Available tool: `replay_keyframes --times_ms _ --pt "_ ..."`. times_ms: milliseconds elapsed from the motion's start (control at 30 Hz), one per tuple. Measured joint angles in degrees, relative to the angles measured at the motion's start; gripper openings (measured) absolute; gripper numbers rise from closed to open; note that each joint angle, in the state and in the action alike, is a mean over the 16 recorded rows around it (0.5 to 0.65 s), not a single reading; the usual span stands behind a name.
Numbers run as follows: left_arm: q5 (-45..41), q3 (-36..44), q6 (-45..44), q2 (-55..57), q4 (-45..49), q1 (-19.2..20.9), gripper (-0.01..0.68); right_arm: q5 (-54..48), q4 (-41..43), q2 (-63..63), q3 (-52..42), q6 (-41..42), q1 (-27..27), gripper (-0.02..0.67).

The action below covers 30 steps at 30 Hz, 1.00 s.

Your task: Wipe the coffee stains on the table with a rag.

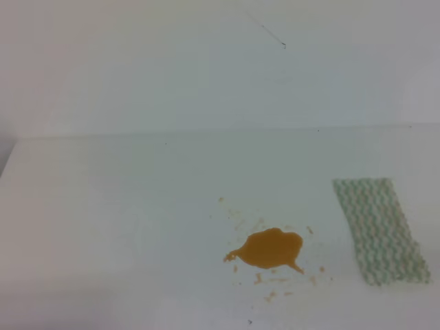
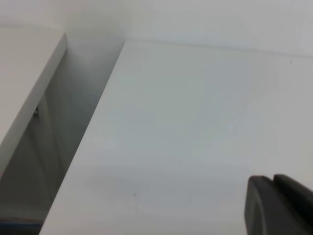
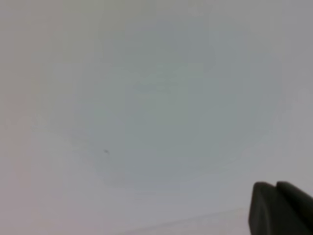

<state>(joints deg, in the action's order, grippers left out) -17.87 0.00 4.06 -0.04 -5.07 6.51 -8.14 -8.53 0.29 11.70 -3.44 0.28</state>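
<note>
The coffee stains (image 1: 269, 249) are an orange-brown blotch on the white table (image 1: 124, 206), right of centre and near the front, with small specks (image 1: 271, 295) scattered around it. The rag (image 1: 379, 229), pale green and white with a wavy pattern, lies flat to the right of the blotch with a gap between them. Neither gripper shows in the exterior high view. My left gripper (image 2: 274, 182) is a dark shape in the bottom right corner of the left wrist view, its two fingers pressed together and empty. My right gripper (image 3: 275, 187) looks the same in the right wrist view.
The white wall (image 1: 206, 69) rises behind the table. The left wrist view shows the table's left edge (image 2: 83, 147), a gap beyond it and a second white surface (image 2: 24, 88). The right wrist view shows only a plain white surface.
</note>
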Motion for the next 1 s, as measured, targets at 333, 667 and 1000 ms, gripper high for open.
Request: replay_keyframes --times_ms 333,667,1000 --pt "0.00 0.00 0.00 0.00 0.00 0.00 -0.003 -11.04 -0.56 13.64 16.28 6.36 0.07 -0.003" --pt "0.00 0.00 0.00 0.00 0.00 0.00 -0.003 -22.48 -1.19 33.62 32.45 14.80 1.18 -0.003" --pt "0.00 0.00 0.00 0.00 0.00 0.00 -0.003 -17.02 -4.65 44.56 37.22 16.32 1.84 -0.003"
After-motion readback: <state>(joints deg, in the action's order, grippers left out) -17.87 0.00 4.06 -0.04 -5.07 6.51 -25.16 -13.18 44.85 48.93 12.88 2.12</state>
